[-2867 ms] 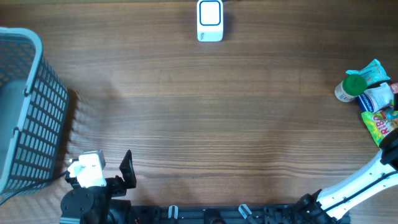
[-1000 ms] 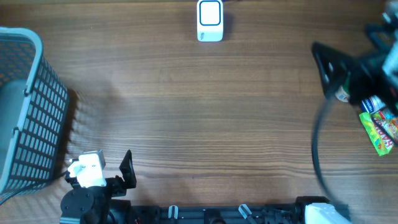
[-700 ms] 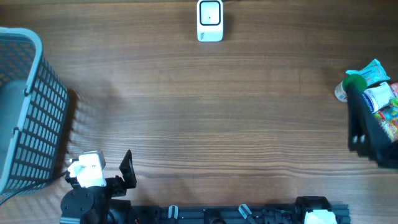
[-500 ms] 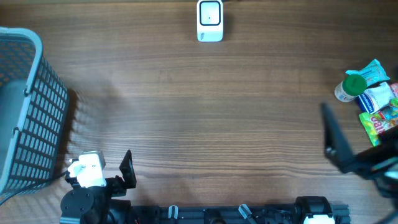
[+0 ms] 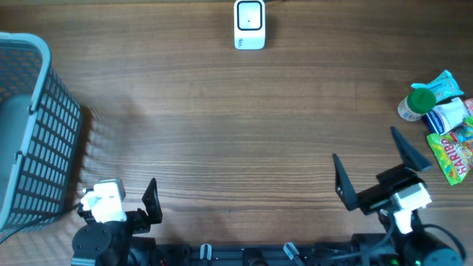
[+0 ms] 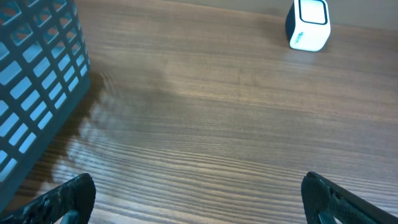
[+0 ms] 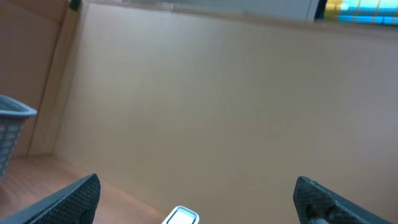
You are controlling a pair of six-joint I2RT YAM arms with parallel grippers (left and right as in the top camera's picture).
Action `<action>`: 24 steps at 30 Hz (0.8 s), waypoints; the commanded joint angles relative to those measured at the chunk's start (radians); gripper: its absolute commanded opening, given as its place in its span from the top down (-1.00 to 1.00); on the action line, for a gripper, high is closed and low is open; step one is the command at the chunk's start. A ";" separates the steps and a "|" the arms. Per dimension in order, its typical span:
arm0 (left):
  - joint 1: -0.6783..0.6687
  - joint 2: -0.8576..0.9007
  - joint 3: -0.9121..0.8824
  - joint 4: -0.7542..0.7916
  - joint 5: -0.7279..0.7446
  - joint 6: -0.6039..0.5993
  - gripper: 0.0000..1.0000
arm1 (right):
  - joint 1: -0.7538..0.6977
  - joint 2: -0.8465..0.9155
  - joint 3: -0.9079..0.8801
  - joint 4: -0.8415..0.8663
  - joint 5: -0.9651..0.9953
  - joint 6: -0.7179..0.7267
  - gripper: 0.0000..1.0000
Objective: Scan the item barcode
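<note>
Left gripper [image 6: 199, 204] and right gripper [image 5: 375, 168] wide, empty. Items [image 5: 446, 117] crowded, apparently overlapping: a grab may snag two.

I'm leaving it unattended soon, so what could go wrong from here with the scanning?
1. The items lie heaped together on the robot's right. Reaching in, the open right pincer could knock the green-capped bottle away or drag a neighbouring packet along.
2. No barcode shows on any item, so one may end up facing away from the scanner.
</note>
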 commanded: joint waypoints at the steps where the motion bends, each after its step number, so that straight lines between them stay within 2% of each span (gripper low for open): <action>1: -0.008 -0.003 -0.002 0.003 -0.009 -0.003 -1.00 | 0.006 -0.040 -0.096 0.043 0.032 0.051 -0.99; 9: -0.008 -0.003 -0.002 0.003 -0.009 -0.003 -1.00 | 0.007 -0.040 -0.286 0.166 0.040 0.032 -0.99; 13: -0.007 -0.003 -0.002 0.003 -0.009 -0.003 -1.00 | 0.007 -0.040 -0.340 0.145 0.040 -0.012 -0.99; 20: -0.008 -0.003 -0.002 0.003 -0.009 -0.003 -1.00 | 0.007 -0.041 -0.350 -0.103 0.108 -0.043 -1.00; 24: -0.008 -0.003 -0.002 0.003 -0.009 -0.003 -1.00 | 0.007 -0.040 -0.350 -0.116 0.119 -0.058 -0.99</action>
